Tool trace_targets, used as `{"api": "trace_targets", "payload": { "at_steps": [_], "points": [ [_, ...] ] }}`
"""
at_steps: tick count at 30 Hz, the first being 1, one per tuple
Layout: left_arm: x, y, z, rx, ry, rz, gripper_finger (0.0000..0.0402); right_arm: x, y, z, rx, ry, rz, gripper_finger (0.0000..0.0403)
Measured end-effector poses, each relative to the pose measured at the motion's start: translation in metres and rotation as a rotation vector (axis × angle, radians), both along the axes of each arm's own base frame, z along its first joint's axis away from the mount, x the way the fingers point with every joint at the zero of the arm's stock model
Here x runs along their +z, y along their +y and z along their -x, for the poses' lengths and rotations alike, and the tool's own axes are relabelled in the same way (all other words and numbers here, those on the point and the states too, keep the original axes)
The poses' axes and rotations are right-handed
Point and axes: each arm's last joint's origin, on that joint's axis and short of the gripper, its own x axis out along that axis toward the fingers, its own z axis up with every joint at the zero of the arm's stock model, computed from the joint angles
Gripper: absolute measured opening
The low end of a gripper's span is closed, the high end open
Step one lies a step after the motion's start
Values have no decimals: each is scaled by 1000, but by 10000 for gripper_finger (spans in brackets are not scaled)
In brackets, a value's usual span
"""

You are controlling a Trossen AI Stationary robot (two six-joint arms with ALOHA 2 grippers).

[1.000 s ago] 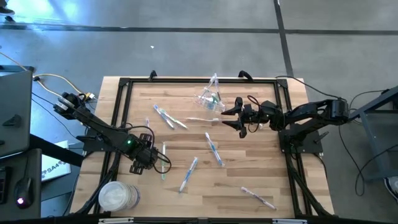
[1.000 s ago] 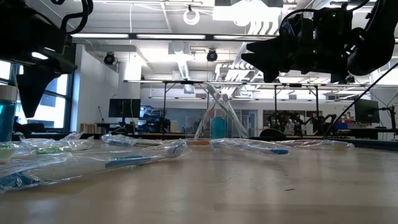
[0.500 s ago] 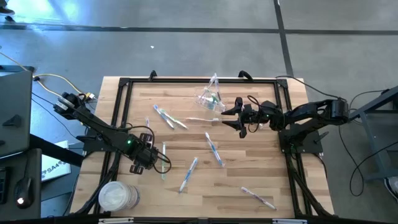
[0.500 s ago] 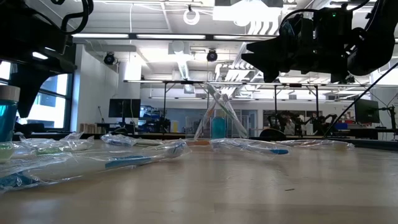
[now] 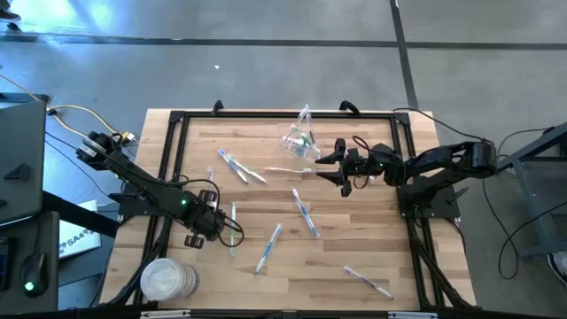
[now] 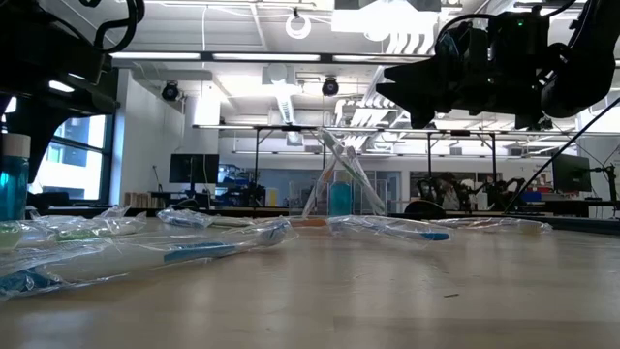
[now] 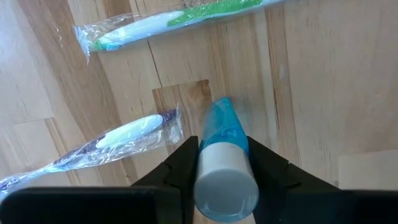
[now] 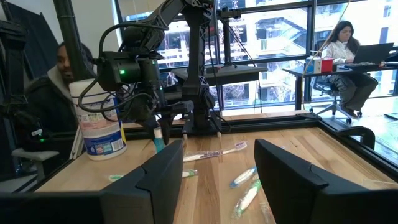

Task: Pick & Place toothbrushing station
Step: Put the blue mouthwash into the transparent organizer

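Left gripper (image 7: 221,165) jaws closed against both sides of a small translucent blue tube with white cap (image 7: 222,163), tube upright, blue end down at the wooden table (image 5: 354,248). Two plastic-wrapped toothbrushes, one green-and-white (image 7: 168,22), one white-and-purple (image 7: 118,140), lie just beside the tube. Right gripper (image 8: 217,168) jaws apart, holding nothing, raised well away from the tube, beside the clear plastic cup (image 5: 299,140). White round tub (image 5: 164,279) near the tube, at the table edge.

Dark cabled arms (image 5: 151,186), seemingly green-lit.
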Motion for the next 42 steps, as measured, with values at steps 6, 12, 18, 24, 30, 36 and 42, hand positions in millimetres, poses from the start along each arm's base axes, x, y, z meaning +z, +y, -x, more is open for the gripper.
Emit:
{"api": "trace_targets", "payload": {
  "at_steps": [6, 12, 18, 24, 30, 36, 42],
  "points": [
    [0, 0, 0, 0, 0, 0, 105, 0, 0, 0, 0, 0, 0, 191],
    [11, -2, -5, -27, -31, -5, 105, 0, 0, 0, 0, -1, 1, 191],
    [43, -5, -13, -64, -97, -52, 105, 0, 0, 0, 1, 0, -4, 191],
    [79, 3, -24, -43, -160, -70, 105, 0, 0, 0, 4, 0, -6, 191],
    [106, 29, -39, -48, -207, -97, 106, 0, 0, 0, 16, 0, -5, 191],
    [123, 65, -51, -71, -245, -160, 106, 0, 5, -1, 81, 5, -26, 191],
    [135, 99, -59, -90, -299, -176, 106, 0, 17, -3, 155, 7, -23, 191]
  ]
}}
